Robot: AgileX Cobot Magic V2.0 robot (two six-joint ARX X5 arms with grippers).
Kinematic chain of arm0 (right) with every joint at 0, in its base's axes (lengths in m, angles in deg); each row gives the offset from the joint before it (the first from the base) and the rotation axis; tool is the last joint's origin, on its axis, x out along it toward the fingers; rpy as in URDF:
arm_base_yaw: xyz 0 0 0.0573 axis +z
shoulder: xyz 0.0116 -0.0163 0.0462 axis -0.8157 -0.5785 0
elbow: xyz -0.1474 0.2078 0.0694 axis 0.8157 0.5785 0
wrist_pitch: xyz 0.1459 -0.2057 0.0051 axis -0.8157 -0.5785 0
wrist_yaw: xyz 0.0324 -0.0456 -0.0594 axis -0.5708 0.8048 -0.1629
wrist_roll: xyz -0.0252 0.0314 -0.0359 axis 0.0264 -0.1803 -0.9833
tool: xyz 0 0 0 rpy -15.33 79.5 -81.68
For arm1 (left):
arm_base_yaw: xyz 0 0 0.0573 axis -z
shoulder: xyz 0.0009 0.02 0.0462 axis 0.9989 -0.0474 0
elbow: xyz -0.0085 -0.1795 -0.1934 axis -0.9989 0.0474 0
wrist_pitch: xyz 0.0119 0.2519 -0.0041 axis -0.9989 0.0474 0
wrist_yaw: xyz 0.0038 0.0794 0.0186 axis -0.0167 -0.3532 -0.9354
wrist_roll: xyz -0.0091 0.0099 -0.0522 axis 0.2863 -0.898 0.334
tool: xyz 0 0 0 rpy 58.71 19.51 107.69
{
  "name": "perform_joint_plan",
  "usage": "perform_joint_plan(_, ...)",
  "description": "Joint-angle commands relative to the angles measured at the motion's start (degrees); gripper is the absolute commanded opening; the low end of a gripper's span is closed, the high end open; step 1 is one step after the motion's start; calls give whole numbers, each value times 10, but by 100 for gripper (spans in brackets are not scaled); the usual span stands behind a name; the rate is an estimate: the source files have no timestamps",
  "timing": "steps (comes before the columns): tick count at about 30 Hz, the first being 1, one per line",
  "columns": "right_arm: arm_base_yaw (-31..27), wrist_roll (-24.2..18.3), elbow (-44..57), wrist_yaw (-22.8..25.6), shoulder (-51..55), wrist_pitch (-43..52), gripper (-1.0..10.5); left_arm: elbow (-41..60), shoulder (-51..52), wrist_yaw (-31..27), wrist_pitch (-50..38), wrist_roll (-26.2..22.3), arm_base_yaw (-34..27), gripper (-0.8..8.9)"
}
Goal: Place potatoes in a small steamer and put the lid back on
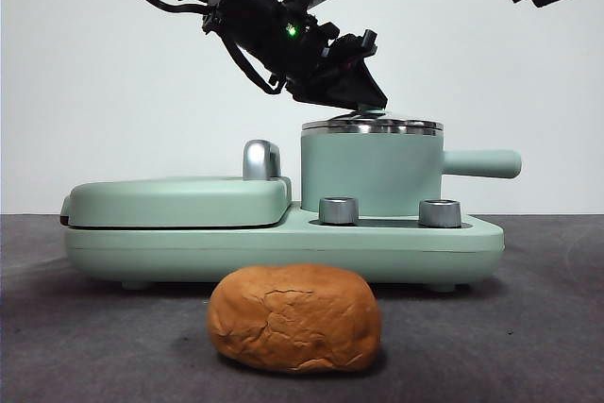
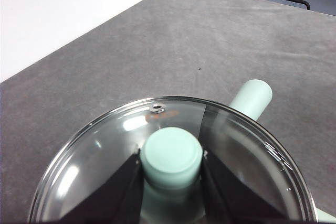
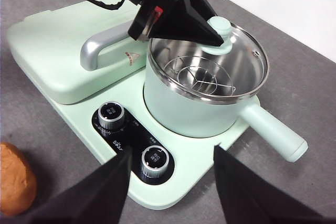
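Your left gripper (image 2: pixel 172 182) sits right over the small steamer (image 1: pixel 371 169), its two jaws closed in on either side of the mint-green knob of the lid (image 2: pixel 121 150) and pressed against it, so it has the lid by that knob. The grip makes sense: the glass disc offers nothing else to hold, and the lid must come off before anything goes in. In the right wrist view the lid (image 3: pixel 247 56) lies flat on the steel rim, with the wire rack (image 3: pixel 197 77) bare beneath it. The bread roll (image 1: pixel 295 317) lies on the table in front of the cooker base (image 1: pixel 283 238), well below and apart from your left gripper, and from the right gripper (image 3: pixel 170 182) too. That one hangs with jaws half open, holding nothing, above the two dials (image 3: pixel 111 115).
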Motion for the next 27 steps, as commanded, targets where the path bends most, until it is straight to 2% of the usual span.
perform_joint_plan(1,3,8,-9,2,-5,6,246,-16,-3,-4,-16,-16,5,6)
perform_joint_plan(15,3,8,-9,2,-5,-9,246,-16,44,-4,-10,-13,5,6)
perform_joint_plan(27,3,7,-9,2,-5,-23,246,-16,138,-2,115,7,-14,11)
